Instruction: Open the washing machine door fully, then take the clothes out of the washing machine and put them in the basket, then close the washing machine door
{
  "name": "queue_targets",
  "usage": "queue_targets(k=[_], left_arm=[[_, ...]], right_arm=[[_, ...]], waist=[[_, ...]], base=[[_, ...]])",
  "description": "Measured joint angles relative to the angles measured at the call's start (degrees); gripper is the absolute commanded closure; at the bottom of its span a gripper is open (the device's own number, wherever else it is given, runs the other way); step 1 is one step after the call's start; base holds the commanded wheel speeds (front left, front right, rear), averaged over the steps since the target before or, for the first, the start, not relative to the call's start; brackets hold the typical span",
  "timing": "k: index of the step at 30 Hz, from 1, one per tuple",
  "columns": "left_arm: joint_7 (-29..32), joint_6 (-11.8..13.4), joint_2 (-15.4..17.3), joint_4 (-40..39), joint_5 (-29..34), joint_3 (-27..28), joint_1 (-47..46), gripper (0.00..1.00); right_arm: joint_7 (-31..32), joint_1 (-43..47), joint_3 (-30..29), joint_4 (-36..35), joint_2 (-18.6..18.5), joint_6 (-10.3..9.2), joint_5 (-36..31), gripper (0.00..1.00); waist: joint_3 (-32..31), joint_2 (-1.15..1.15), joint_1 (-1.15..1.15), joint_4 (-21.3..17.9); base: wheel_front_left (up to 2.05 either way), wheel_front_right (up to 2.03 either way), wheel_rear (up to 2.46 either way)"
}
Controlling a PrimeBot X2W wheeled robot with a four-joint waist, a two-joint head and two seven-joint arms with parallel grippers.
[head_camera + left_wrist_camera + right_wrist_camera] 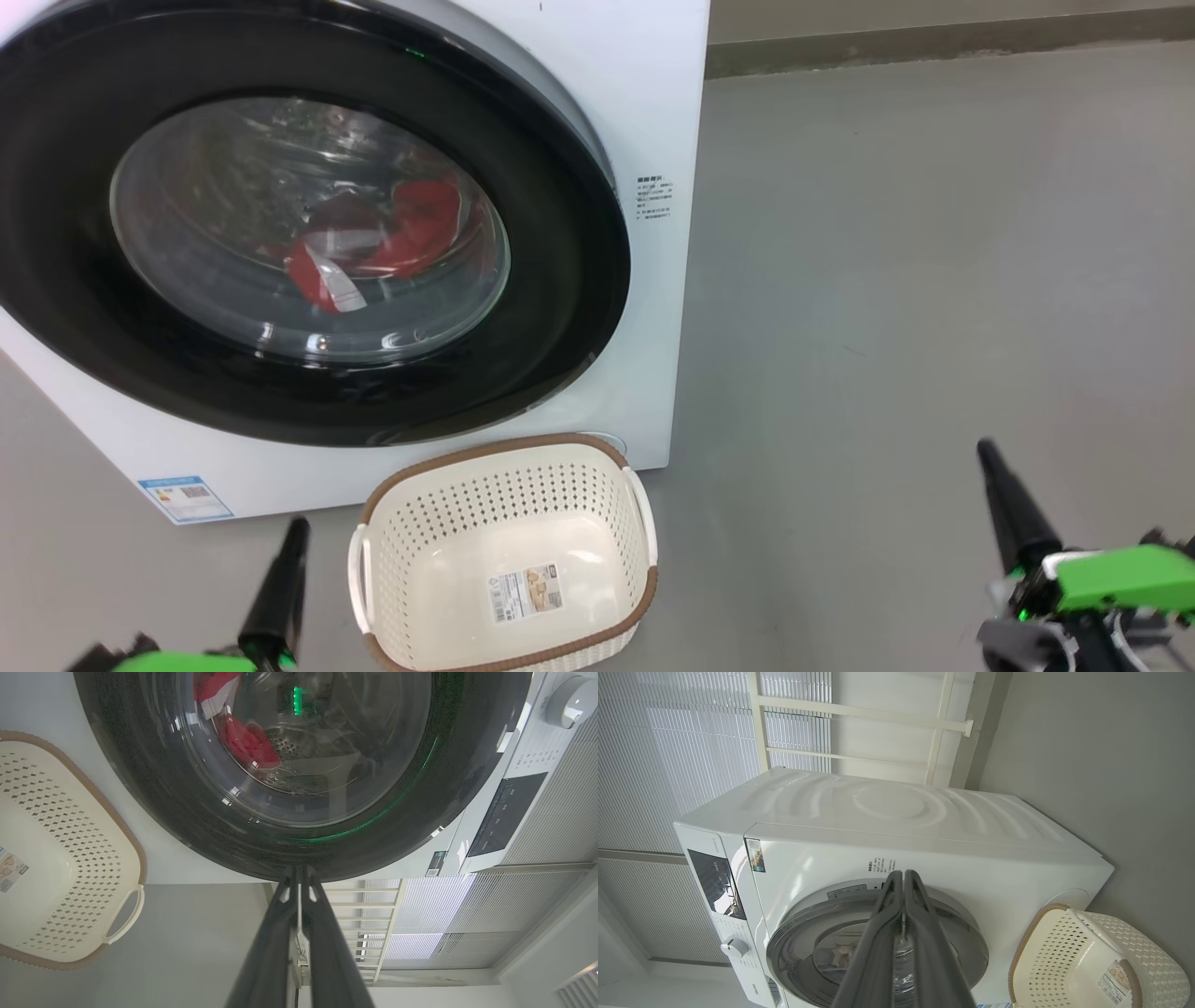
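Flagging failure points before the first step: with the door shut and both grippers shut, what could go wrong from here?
The left gripper and right gripper are shut; closed, they may slip off the glossy door. The basket stands close below the door, so a reaching arm might knock it.

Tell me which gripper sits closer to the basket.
The left gripper, its tip just beside the basket; the right gripper stands much farther off.

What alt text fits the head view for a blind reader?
A white washing machine with its round black door shut, red clothes visible behind the glass. An empty cream basket stands on the grey floor before it.
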Motion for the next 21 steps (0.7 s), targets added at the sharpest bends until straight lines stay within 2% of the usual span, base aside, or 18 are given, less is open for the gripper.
queue_targets(k=[2,3,14,21], left_arm=[[0.0,0.0,-0.1,0.6,0.0,-0.1,0.3,1.00],[0.0,0.0,-0.3,1.4,0.0,-0.3,0.7,0.00],[-1.5,0.1,-0.9,1.8,1.5,-0.8,2.3,0.00],[-2.5,0.1,-0.9,1.0,6.0,-1.0,2.4,0.00]], right_arm=[[0.0,0.3,0.2,0.7,0.2,-0.01,0.0,1.00],[0.0,0.8,0.3,1.5,0.6,0.00,0.0,0.00],[-1.5,2.5,0.9,2.3,0.9,-0.01,-1.0,0.00],[-2.6,2.5,1.5,2.2,0.8,-0.01,-5.3,0.00]], waist=[[0.0,0.00,0.00,0.0],[0.0,0.00,0.00,0.0],[0.0,0.00,0.01,0.1],[0.1,0.00,0.01,0.2]], base=[[0.00,0.00,0.00],[0.00,0.00,0.00],[0.00,0.00,0.00],[0.00,0.00,0.00]])
